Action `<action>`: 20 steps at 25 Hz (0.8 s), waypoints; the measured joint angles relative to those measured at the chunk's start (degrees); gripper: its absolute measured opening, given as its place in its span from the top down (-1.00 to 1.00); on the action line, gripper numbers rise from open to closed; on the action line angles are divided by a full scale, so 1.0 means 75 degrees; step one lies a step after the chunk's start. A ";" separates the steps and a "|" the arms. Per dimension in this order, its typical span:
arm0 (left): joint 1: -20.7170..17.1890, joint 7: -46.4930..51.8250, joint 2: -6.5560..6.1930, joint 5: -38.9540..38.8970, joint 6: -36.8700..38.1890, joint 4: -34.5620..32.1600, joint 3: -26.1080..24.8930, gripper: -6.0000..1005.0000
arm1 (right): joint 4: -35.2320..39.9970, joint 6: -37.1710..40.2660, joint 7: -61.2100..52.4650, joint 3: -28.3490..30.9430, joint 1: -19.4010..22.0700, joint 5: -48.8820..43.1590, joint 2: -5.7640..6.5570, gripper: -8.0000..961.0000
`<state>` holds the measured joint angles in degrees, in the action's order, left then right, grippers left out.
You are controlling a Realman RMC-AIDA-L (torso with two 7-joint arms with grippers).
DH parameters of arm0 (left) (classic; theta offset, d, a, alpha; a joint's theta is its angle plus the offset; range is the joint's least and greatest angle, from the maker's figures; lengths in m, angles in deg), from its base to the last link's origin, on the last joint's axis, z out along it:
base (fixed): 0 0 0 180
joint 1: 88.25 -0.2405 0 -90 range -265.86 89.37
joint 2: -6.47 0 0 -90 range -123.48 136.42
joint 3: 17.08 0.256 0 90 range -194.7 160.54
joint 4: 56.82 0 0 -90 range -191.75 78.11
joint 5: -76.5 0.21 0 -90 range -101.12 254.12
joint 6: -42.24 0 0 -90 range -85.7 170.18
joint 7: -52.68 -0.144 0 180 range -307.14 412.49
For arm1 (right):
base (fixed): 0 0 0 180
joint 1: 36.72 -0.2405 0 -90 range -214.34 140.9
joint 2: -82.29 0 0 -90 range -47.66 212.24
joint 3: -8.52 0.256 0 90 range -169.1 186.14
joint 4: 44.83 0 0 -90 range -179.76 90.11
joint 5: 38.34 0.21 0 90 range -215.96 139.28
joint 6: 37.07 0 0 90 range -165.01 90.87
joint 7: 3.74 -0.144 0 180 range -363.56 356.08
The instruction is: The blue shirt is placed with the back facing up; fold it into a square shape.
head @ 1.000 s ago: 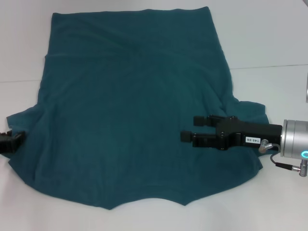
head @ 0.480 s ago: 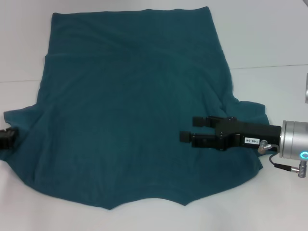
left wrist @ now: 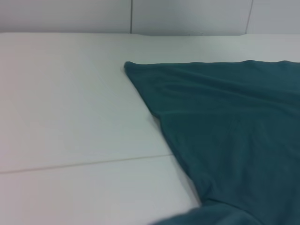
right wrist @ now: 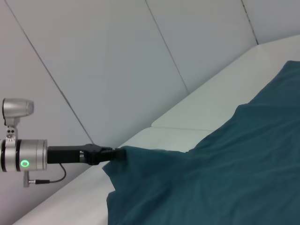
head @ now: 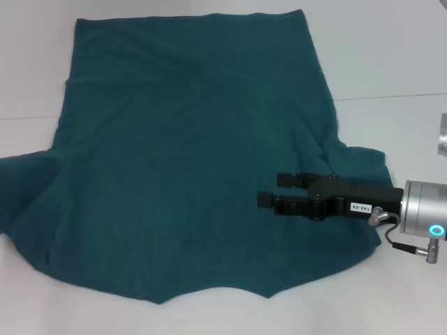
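My right gripper (head: 270,190): fingers apart, empty, over the near right of the blue shirt (head: 188,160) | my left gripper (right wrist: 117,153): pinching the shirt's left sleeve edge, lifted | blue shirt: spread plain-side up on the white table (head: 391,63), hem far.

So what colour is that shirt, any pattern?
Plain dark teal-blue, with no pattern showing on the shirt; the head view shows it best.
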<state>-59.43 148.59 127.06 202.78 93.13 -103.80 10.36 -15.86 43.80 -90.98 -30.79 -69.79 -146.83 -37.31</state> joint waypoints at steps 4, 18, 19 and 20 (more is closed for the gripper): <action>0.0076 0.0116 -0.0010 0.0146 -0.0006 -0.0210 0.0036 0.93 | -0.0040 -0.0010 0.0012 -0.0058 -0.0009 0.0117 -0.0011 -0.90; 0.0041 0.1260 0.0110 0.0012 0.1255 -0.0967 0.0389 0.92 | -0.0212 -0.0061 0.0177 -0.0080 -0.0033 0.0169 -0.0014 -0.90; 0.0035 0.1405 0.0164 -0.0131 0.1660 -0.1085 0.0399 0.92 | -0.0227 -0.0070 0.0202 -0.0080 -0.0031 0.0169 -0.0014 -0.90; 0.0060 0.1627 0.0260 -0.0325 0.2014 -0.1164 0.0432 0.92 | -0.0233 -0.0075 0.0215 -0.0080 -0.0025 0.0169 -0.0014 -0.90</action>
<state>-58.98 160.80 129.01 200.34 108.24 -112.53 13.60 -17.61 43.24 -89.36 -31.38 -69.98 -145.56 -37.41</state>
